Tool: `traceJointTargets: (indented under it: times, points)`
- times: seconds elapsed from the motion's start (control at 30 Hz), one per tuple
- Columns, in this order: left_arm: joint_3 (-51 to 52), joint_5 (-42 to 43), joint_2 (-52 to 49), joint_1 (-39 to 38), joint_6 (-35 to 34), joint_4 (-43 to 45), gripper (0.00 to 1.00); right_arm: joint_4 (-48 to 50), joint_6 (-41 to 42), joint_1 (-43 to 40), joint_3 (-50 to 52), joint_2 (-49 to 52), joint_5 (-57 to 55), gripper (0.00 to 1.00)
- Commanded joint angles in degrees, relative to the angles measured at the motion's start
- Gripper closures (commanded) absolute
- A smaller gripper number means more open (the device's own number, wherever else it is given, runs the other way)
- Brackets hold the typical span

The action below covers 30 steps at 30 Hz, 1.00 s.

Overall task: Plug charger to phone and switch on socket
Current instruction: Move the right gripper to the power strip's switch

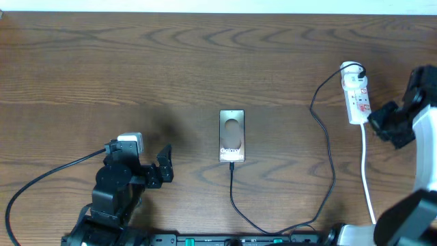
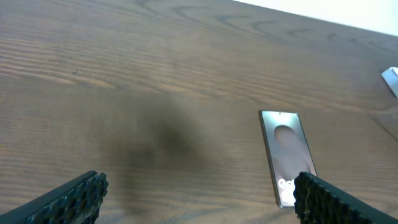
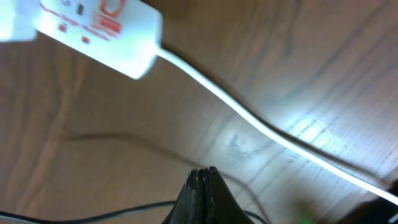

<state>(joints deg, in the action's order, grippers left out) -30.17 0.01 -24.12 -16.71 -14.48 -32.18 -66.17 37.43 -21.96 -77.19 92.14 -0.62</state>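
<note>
socket (image 1: pixel 356 99): lying at ten o'clock from right fingers (image 3: pixel 198 186), axis running twelve-to-six
right fingers: sitting nearer, pressing shut, gripping nothing
left fingers (image 2: pixel 74 196): gaping wide, empty
phone (image 1: pixel 232 135): lying centre, charger (image 1: pixel 328 157) meeting its six o'clock end

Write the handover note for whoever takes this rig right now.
Left end effector: open, empty, to the left of the phone.
Right end effector: shut, empty, close to the socket.
Done, by the look of it: the charger cable reaches the phone's bottom edge and seems plugged in.
Left: switch the socket on. The pictures do not show the switch's position.
</note>
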Motion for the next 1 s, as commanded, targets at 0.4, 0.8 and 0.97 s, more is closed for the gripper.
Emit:
traceJointTargets:
  times: [0.4,0.8,0.97]
  points:
    - [0.0,-0.6,-0.1,-0.1,1.1,-13.4,0.02,0.6,5.4,-2.5,-17.0,19.6,2.6,0.99]
    - [0.0,-0.6,-0.1,-0.1,1.1,-16.0,0.02,8.9,9.3,-3.7,-17.0,24.6,9.2,0.99]
    - [0.0,-0.6,-0.1,-0.1,1.1,-16.0,0.02,11.6,10.7,-3.7,-17.1,24.7,9.2,0.99]
